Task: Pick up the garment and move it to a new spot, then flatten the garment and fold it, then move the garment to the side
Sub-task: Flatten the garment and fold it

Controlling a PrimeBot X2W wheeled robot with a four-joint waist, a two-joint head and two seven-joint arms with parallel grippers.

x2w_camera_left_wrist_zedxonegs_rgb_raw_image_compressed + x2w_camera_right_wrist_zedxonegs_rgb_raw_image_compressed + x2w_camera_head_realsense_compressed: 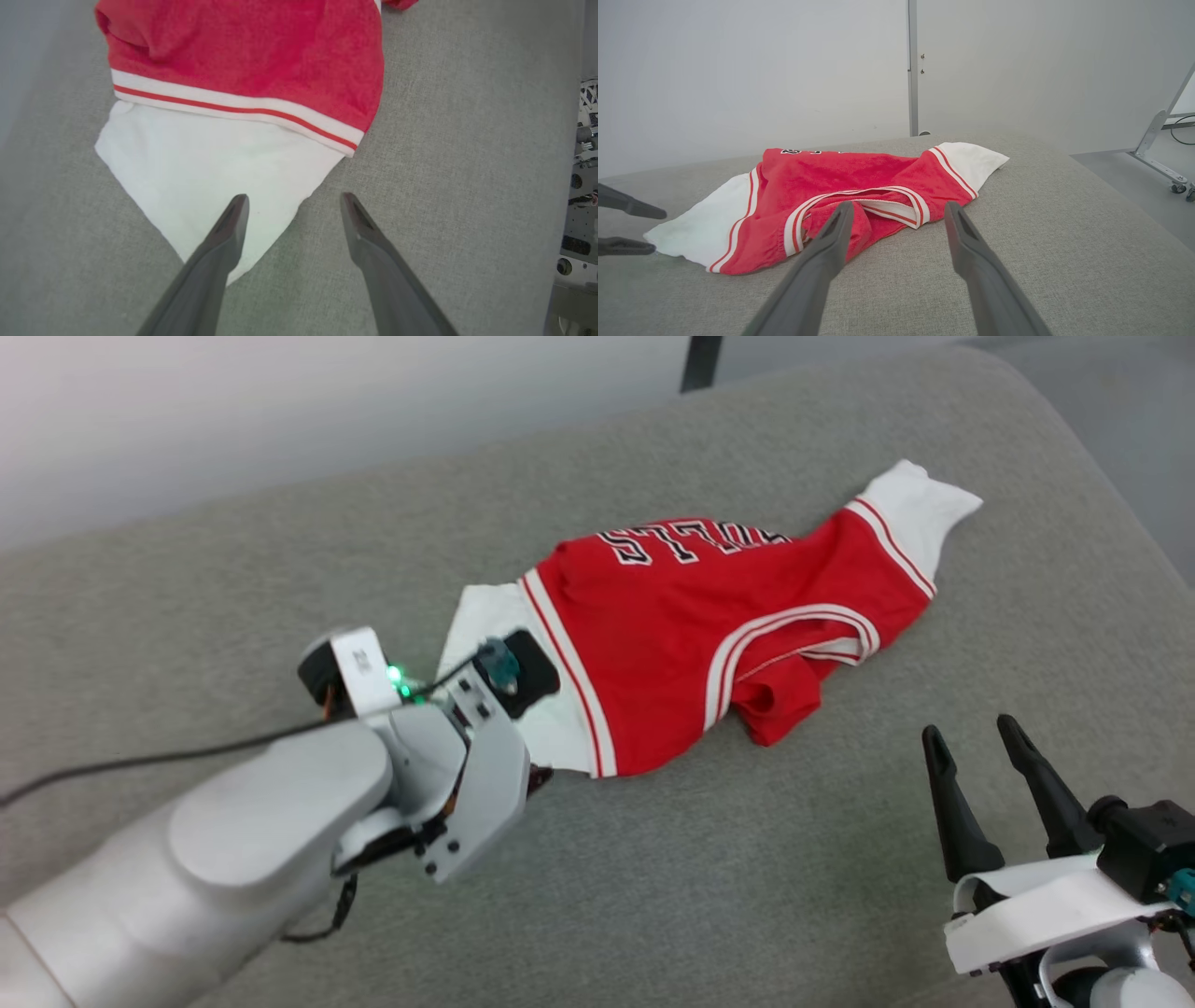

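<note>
- On the grey cushion [840,877] the shirt [709,644] lies crumpled, its lettering upside down toward the far edge and one white sleeve [201,182] pointing at your left arm.
- Your left gripper [294,198] is spread wide: one finger [219,247] is over the sleeve tip, the other over bare cushion just beside it, with nothing pinched yet.
- To take it well, I'd say come down so both fingers straddle the sleeve edge. Bite deeper into the cloth than the thin corner, or it may slip when you lift.
- Your right gripper [971,728] hangs spread and empty, near the bunched red fold but clear of the cloth.
</note>
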